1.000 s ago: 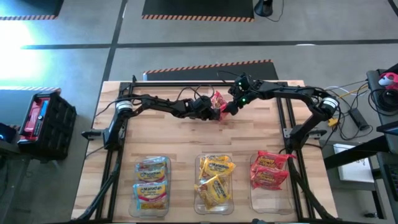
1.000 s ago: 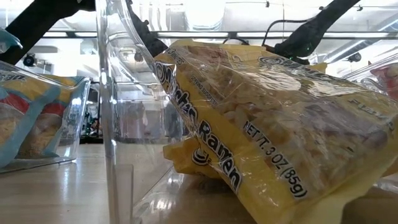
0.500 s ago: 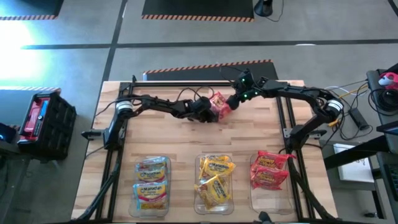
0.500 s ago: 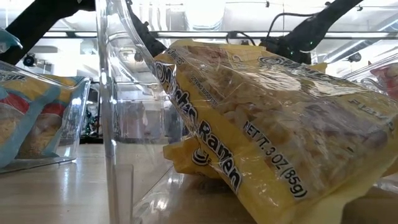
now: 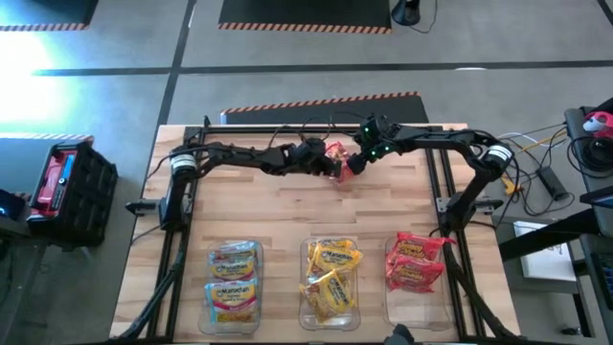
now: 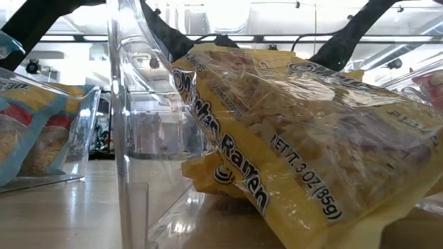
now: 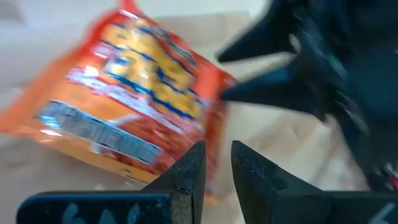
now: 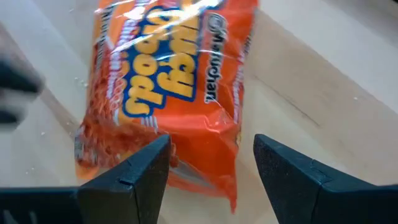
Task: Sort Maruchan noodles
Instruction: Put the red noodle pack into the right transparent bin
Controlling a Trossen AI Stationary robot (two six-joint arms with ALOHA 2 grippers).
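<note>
Lying between both tools: red noodle packet (image 5: 336, 153), pinched by left tool (image 5: 329, 165), right tool (image 5: 352, 164) spread.

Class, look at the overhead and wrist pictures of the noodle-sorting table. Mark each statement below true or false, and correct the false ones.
1. A red packet lies at the far middle of the table, between both tools. True.
2. The right tool is shut. False: its fingers stand wide apart, with the packet's edge between them.
3. The left tool has its fingers nearly together. True.
4. The middle bin holds red packets. False: it holds yellow packets; the red ones are in the right-hand bin.
5. The left-hand bin is empty. False: it holds pale blue packets.
</note>
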